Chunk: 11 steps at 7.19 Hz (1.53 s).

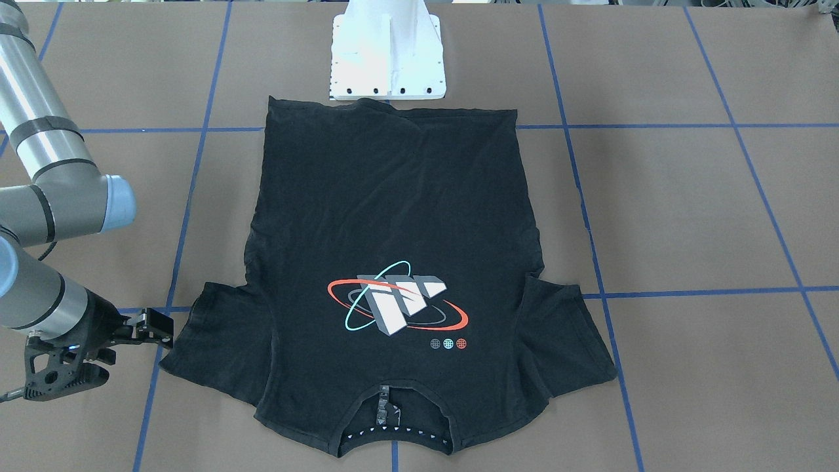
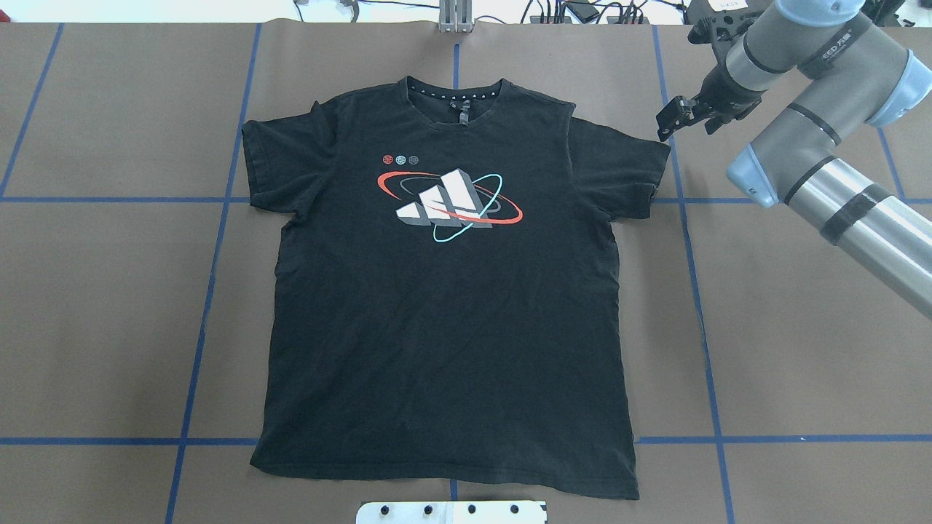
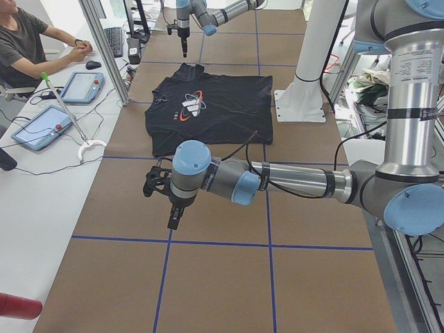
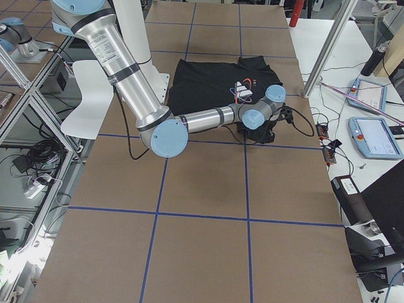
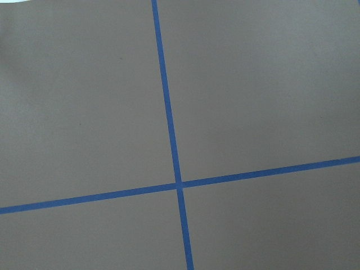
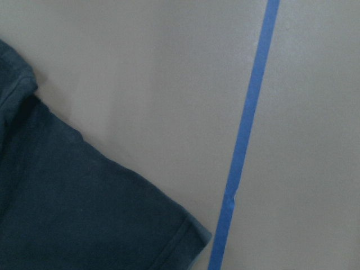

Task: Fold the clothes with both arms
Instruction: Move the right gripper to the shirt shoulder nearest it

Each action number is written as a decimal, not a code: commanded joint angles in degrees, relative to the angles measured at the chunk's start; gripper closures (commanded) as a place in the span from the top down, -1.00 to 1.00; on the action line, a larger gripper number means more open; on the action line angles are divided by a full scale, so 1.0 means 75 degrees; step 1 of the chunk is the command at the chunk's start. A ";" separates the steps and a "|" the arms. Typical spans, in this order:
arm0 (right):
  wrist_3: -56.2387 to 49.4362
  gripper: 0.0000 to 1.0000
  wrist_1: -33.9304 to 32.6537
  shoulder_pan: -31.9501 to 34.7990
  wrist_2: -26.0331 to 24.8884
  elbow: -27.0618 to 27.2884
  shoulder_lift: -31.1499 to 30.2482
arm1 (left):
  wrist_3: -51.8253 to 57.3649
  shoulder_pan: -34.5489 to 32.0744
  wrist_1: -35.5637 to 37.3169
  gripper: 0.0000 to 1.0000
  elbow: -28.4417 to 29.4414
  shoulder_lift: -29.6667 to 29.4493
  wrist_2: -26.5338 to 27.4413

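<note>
Right gripper (image 2: 673, 120), one of two, hovers just off the sleeve at two o'clock of the one black t-shirt (image 2: 444, 327). I cannot tell its jaw state, nor that of the left gripper (image 3: 175, 218), well apart. Seen from overhead, the shirt lies flat mid-table, print up, its long axis running from collar at twelve to hem at six. The brown table (image 2: 801, 364) carries a blue tape (image 2: 703, 306) grid.

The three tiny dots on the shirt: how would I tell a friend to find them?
A black t-shirt lies flat on the brown, blue-lined table. Its chest print shows white blocks ringed in red and teal; between that print and the collar sits a row of three dots, red, teal and grey, far smaller than the print.
</note>
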 commanded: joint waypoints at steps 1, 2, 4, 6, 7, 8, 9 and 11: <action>0.0023 0.77 0.0542 -0.0141 -0.0163 -0.0383 0.0143 | -0.0012 -0.0007 -0.0140 1.00 -0.0006 0.0000 0.0012; 0.0023 0.75 0.0565 -0.0188 -0.0187 -0.0545 0.0155 | -0.0012 -0.0007 -0.0141 1.00 -0.0006 0.0000 0.0012; 0.0023 0.69 0.0565 -0.0259 -0.0222 -0.0570 0.0179 | 0.0000 -0.0007 -0.0141 1.00 0.0006 0.0000 0.0012; 0.0023 0.59 0.0565 -0.0352 -0.0444 -0.0640 0.0179 | 0.0000 -0.0007 -0.0141 1.00 0.0006 0.0000 0.0012; 0.0023 0.47 0.0565 -0.0388 -0.0445 -0.0687 0.0179 | 0.0000 -0.0007 -0.0141 1.00 0.0006 0.0012 0.0012; 0.0023 0.41 0.0565 -0.0400 -0.0468 -0.0711 0.0179 | 0.0012 -0.0007 -0.0141 1.00 0.0006 0.0012 0.0012; 0.0023 0.35 0.0565 -0.0400 -0.0491 -0.0734 0.0179 | 0.0012 -0.0007 -0.0141 1.00 0.0006 0.0012 0.0023; 0.0023 -0.34 0.0554 -0.0411 -0.0538 -0.0758 0.0191 | 0.0012 -0.0007 -0.0141 1.00 0.0006 0.0012 0.0023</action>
